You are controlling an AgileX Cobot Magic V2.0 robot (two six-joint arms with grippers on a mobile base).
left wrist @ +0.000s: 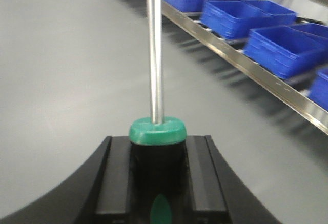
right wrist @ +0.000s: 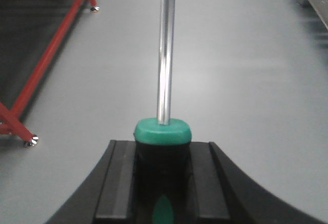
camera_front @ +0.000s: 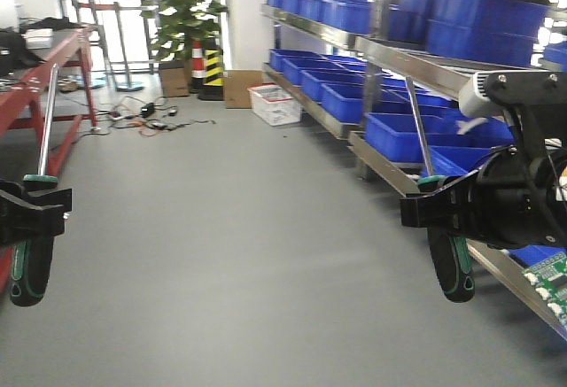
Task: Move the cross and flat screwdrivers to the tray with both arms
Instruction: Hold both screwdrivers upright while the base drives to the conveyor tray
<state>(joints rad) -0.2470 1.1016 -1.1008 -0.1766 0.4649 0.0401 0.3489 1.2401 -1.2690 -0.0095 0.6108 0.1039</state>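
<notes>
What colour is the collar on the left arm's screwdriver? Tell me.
The collar is green, clearest in the left wrist view.

Left: black blocky left gripper [camera_front: 37, 212] clamped round the black-and-green, steel-shafted left screwdriver [camera_front: 29, 272], shaft up, handle below.
Right: black right gripper [camera_front: 434, 210] round the matching right screwdriver [camera_front: 454, 272], same way up.
Far right: blue plastic bins [camera_front: 396, 135] on steel shelving [camera_front: 416, 66].
Far left: red metal-framed bench [camera_front: 62, 59].
Behind: leafy potted plant [camera_front: 186, 6].

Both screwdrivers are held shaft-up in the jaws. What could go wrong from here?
The right screwdriver, shaft up in the right gripper, appears close to the steel shelf of blue bins; a swing could catch it.
The jaws clamp only the handles, so it or the left screwdriver in the left gripper might tilt in transit.
No view shows the tray, so placement can't be checked yet.
</notes>
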